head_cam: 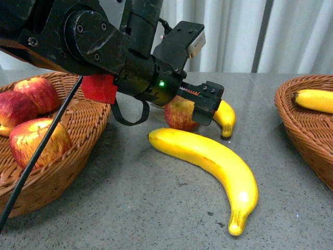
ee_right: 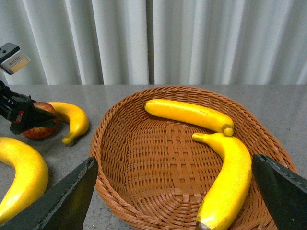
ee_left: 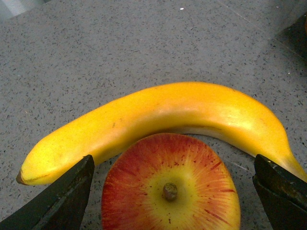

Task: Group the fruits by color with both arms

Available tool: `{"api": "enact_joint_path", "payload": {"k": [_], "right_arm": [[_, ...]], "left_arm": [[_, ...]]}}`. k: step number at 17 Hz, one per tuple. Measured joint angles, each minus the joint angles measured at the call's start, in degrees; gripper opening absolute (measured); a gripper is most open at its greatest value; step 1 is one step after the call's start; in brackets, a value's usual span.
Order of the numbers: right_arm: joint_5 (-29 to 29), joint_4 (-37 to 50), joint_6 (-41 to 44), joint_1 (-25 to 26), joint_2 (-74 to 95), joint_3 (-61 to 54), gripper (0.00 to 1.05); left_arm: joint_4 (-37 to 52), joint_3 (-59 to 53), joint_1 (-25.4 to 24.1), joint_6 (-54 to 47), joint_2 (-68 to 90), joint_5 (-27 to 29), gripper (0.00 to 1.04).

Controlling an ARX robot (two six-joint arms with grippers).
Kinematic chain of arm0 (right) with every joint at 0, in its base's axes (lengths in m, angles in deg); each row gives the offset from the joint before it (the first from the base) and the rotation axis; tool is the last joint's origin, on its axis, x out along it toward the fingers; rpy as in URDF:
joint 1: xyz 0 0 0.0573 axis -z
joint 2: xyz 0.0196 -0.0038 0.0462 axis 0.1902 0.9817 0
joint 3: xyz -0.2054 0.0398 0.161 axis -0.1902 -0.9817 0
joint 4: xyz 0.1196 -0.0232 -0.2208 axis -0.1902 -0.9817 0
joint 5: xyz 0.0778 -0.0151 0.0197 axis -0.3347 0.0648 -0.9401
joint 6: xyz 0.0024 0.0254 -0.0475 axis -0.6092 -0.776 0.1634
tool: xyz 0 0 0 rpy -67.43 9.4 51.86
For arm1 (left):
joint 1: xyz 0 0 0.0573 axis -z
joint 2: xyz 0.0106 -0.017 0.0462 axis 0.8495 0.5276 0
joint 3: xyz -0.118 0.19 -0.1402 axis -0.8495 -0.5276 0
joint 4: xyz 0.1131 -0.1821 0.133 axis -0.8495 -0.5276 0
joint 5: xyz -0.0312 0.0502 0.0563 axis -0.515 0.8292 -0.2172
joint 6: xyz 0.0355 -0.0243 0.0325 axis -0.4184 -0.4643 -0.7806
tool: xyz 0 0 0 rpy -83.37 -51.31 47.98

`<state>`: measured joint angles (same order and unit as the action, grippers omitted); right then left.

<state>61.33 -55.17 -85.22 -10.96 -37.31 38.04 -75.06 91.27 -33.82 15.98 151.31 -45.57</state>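
One apple (head_cam: 179, 113) sits mid-frame on the table (head_cam: 156, 208), its stem facing the left wrist camera. My left gripper (head_cam: 207, 104) is spread wide either side of it, not touching. A small banana (head_cam: 227, 117) curves just behind. The big banana (head_cam: 208, 161) runs from centre to lower right, stem tip lowest. My right gripper (ee_right: 173, 165) hangs spread above the right basket (ee_right: 120, 143), which holds two bananas (ee_right: 189, 114). The tag (ee_right: 14, 58) at upper left is unreadable.

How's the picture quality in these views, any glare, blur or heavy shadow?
Front view: the left arm, close to the lens, is dark; a glare spot sits on the nearest banana. Left wrist view: the apple is sharp, evenly lit. Right wrist view: the basket is clear, no harsh shadows.
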Motion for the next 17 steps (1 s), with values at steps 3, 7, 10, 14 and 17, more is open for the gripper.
{"api": "enact_joint_path", "payload": {"k": [3, 7, 10, 14, 17], "right_arm": [[0.00, 0.00, 0.00, 0.00, 0.00, 0.00, 0.98], [0.00, 0.00, 0.00, 0.00, 0.00, 0.00, 0.98], [0.00, 0.00, 0.00, 0.00, 0.00, 0.00, 0.98], [0.00, 0.00, 0.00, 0.00, 0.00, 0.00, 0.98], [0.00, 0.00, 0.00, 0.00, 0.00, 0.00, 0.98]], "left_arm": [[-0.24, 0.00, -0.55, 0.02, 0.77, -0.24, 0.94], [-0.33, 0.00, -0.66, 0.15, 0.83, -0.22, 0.68], [0.50, -1.57, -1.14, 0.50, -1.57, 0.04, 0.67], [2.60, -5.18, -4.87, 5.22, -13.35, 7.61, 0.66], [-0.09, -10.62, -11.39, 11.85, -19.17, 14.71, 0.66]]}}
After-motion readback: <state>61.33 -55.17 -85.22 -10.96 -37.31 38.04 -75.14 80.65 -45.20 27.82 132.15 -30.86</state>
